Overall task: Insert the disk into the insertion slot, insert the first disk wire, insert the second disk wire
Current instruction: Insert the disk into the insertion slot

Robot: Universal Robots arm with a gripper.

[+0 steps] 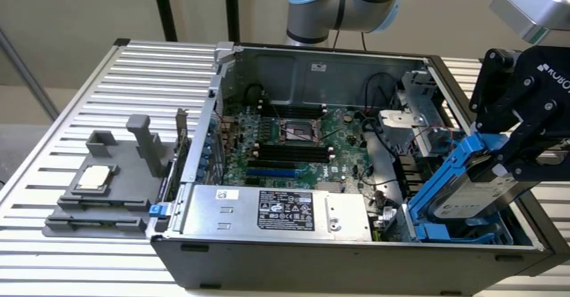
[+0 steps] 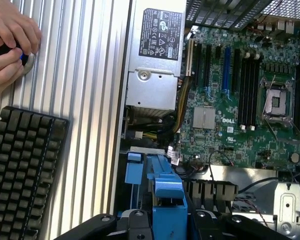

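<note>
My gripper (image 1: 518, 165) is shut on the disk (image 1: 476, 191), a silver-grey drive with a white label in a bright blue carrier frame (image 1: 445, 177). The disk hangs tilted at the exterior view's right. Its lower end dips into the open computer case, just above the insertion slot (image 1: 456, 234), a blue-grey cage with blue clips in the case's near right corner. In the wrist view the blue carrier (image 2: 167, 197) runs out from between my black fingers (image 2: 135, 225), over the slot's blue clips (image 2: 133, 170). Which cables are the disk wires I cannot tell.
A silver power-supply box (image 1: 276, 210) sits beside the slot, and the motherboard (image 1: 294, 143) lies behind it. Loose red and black cables (image 1: 436, 137) hang near a metal bracket cage (image 1: 418, 97). A grey fixture (image 1: 98, 190) stands on the slatted table. Hands (image 2: 10, 35) and a keyboard (image 2: 20, 170) are outside the case.
</note>
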